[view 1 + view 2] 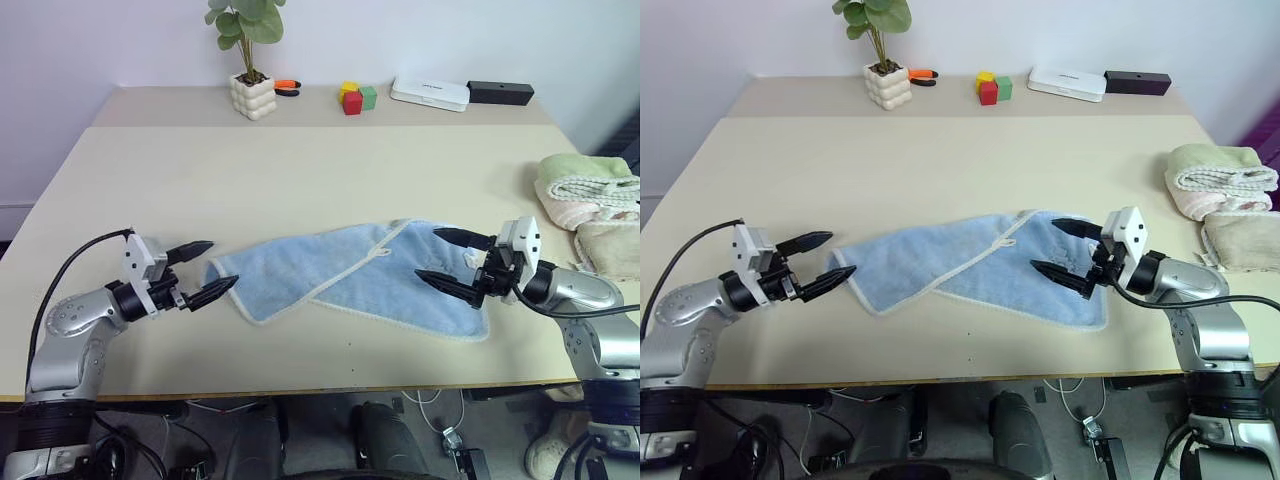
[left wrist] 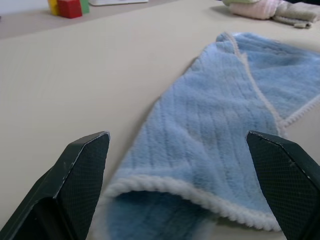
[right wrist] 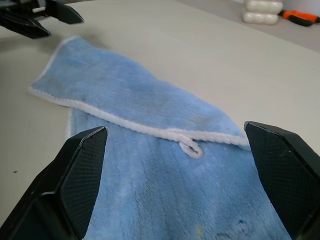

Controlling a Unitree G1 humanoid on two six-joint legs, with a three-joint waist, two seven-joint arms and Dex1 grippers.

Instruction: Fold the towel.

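A: How much room is there around the light blue terry-cloth towel with the cream stitched border (image 1: 350,280)?

B: Plenty. It lies loosely folded in the lower middle of the head view on the pale beige desk (image 1: 300,170). The desk's front edge runs along the bottom of the frame just below it, and bare surface stretches above it towards the top of the frame. One flap is folded over diagonally, and its small cream loop (image 3: 191,148) sits on the fold edge.

A: What crowds the edges?

B: At the right edge, a rolled pale green towel (image 1: 585,175) on a cream-pink towel (image 1: 605,245), well apart from the blue one. Along the top: a white bubbly pot with a green plant (image 1: 252,95), an orange-handled tool (image 1: 287,87), red, yellow and green blocks (image 1: 355,97), a white flat box (image 1: 430,93) and a black bar-shaped box (image 1: 500,93).

A: And the hands?

B: The left hand (image 1: 205,270) is at lower left, fingers spread open and empty, tips just beside the towel's left corner. The right hand (image 1: 450,260) is at lower right, also open and empty, over the towel's right end; whether it touches, I cannot tell
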